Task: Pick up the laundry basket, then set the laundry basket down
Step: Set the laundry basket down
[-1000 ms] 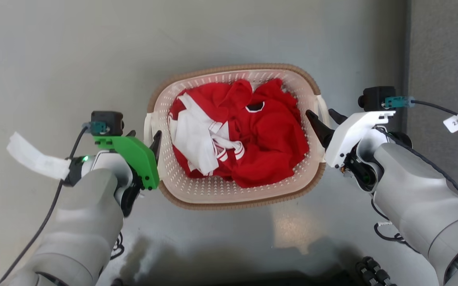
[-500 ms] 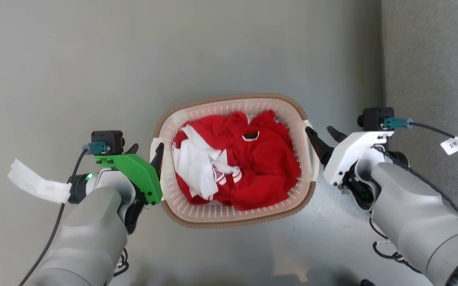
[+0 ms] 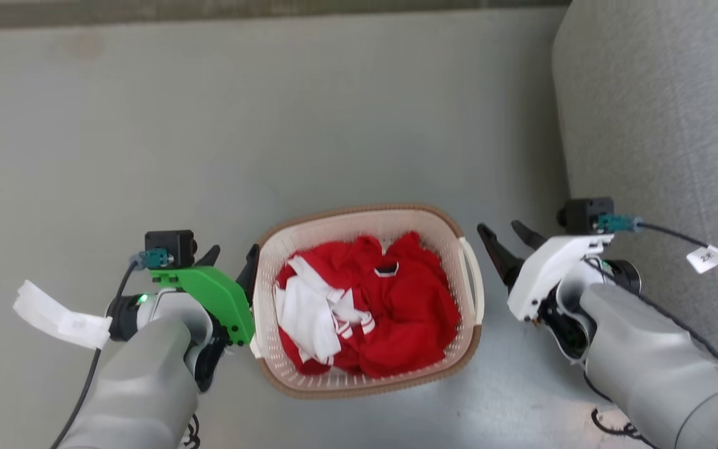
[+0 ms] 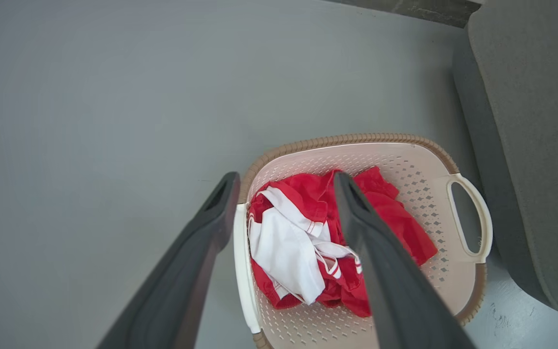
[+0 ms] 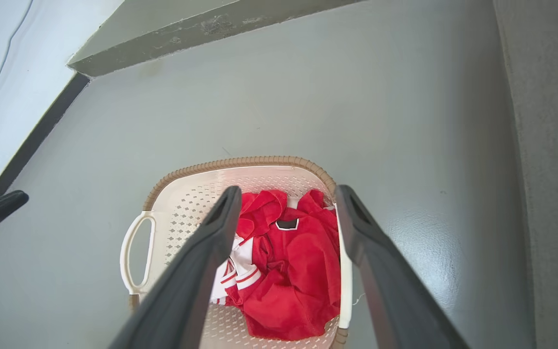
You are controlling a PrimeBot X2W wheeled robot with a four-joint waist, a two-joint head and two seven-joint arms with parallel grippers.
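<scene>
Our left gripper (image 3: 234, 251): green shell (image 3: 215, 296), dark fingers (image 3: 249, 263), left of the laundry basket (image 3: 309, 390).
Our right gripper (image 3: 497, 226): white shell (image 3: 543, 268), black cable (image 3: 677, 232), white tag (image 3: 705, 257), right of the basket.
Our forearms (image 3: 141, 386): pale grey.

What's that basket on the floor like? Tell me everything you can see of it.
The laundry basket is cream-white perforated plastic, rounded-rectangular, with a brown woven-look rim and a white loop handle on each side. It stands upright on the grey floor, beside grey upholstered furniture, holding crumpled red and white clothes. The open right gripper is clear of it; the open left gripper sits close by its left side, contact unclear.
</scene>
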